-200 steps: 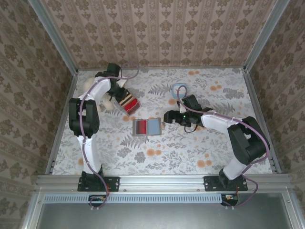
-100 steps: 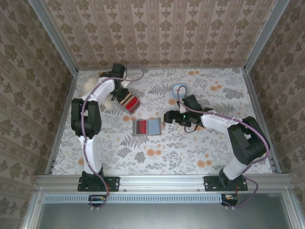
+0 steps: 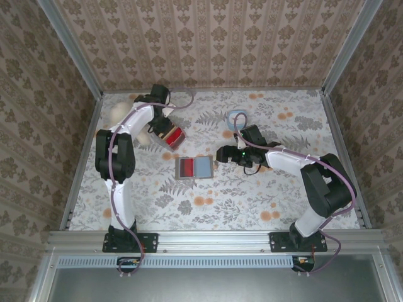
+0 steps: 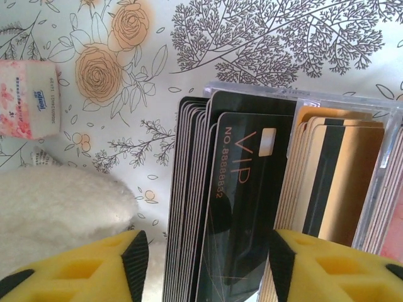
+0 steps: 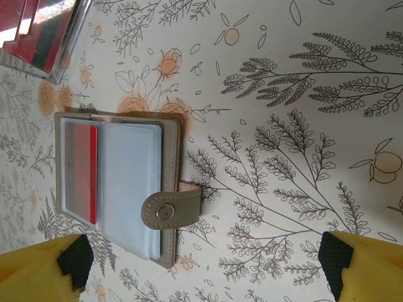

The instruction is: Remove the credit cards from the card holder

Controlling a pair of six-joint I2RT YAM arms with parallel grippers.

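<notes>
Across the counter (image 3: 252, 201): a pale floral sheet inside patterned walls, with all the loose things on its far half.
Left arm (image 3: 113, 157): reaches toward the far left corner, its wrist over a clear box.
Right arm (image 3: 315, 182): bent in toward the middle, its wrist low just right of the card holder.
White fluffy lump (image 4: 56, 214): lies on the counter just beside the clear box.
Clear box (image 4: 302, 97): holds upright packs of cards: black cards (image 4: 239, 207), the front one marked VIP, next to tan ones (image 4: 343, 182).
Left claw (image 4: 208, 251): yellow fingers parted, one on each side of the black cards; a gap shows between one pad and the stack, so nothing is pinched.
Right claw (image 5: 204, 261): spread wide and empty, with the card holder ahead of it and untouched.
Card holder (image 5: 171, 157): lies open and flat near the counter's middle, between the two claws and nearer the right one, its snap strap loose.
Credit cards (image 5: 92, 170): tucked in the holder's pockets, a red one with an empty light blue sleeve (image 3: 202, 167) beside it.
Tissue pack (image 4: 28, 97): pink-flowered, near the fluffy lump.
Pale blue tray (image 3: 237, 117): small, on the counter beyond the right claw.
</notes>
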